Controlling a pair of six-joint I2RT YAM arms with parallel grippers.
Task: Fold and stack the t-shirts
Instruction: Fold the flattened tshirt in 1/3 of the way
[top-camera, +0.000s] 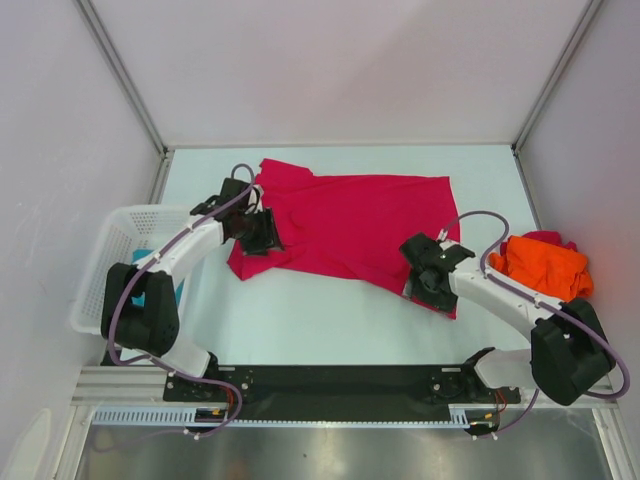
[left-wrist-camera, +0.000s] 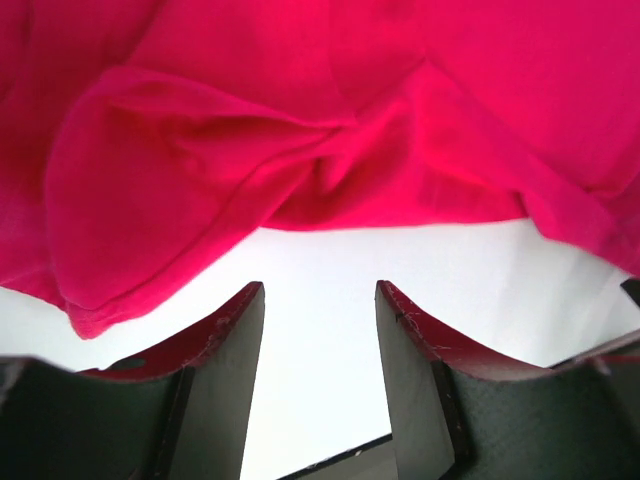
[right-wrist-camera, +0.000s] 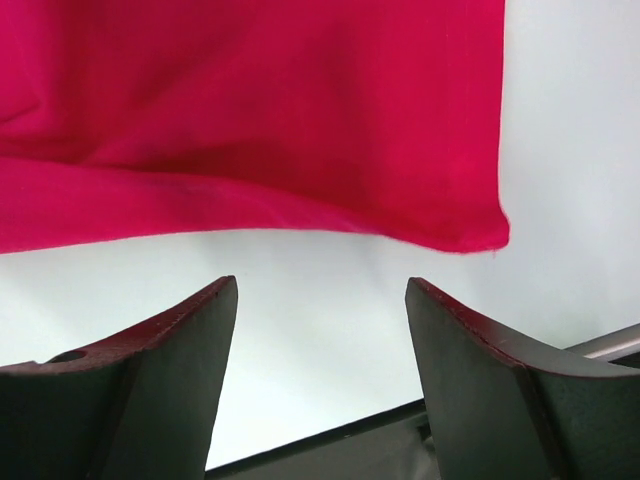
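A crimson-pink t-shirt (top-camera: 350, 225) lies spread across the middle of the table, its left side bunched. My left gripper (top-camera: 262, 236) hovers at that bunched left edge; in the left wrist view the gripper (left-wrist-camera: 320, 290) is open and empty, with the rumpled shirt (left-wrist-camera: 300, 120) just ahead. At the shirt's near right corner my right gripper (top-camera: 426, 282) also stands open. The right wrist view shows the gripper (right-wrist-camera: 322, 285) with bare table between the fingers and the shirt's hem (right-wrist-camera: 250, 100) just beyond. A crumpled orange t-shirt (top-camera: 540, 265) sits at the far right.
A white mesh basket (top-camera: 115, 235) stands off the table's left edge, with a bit of teal cloth (top-camera: 180, 292) showing inside behind the left arm. White walls close in the table at the back and sides.
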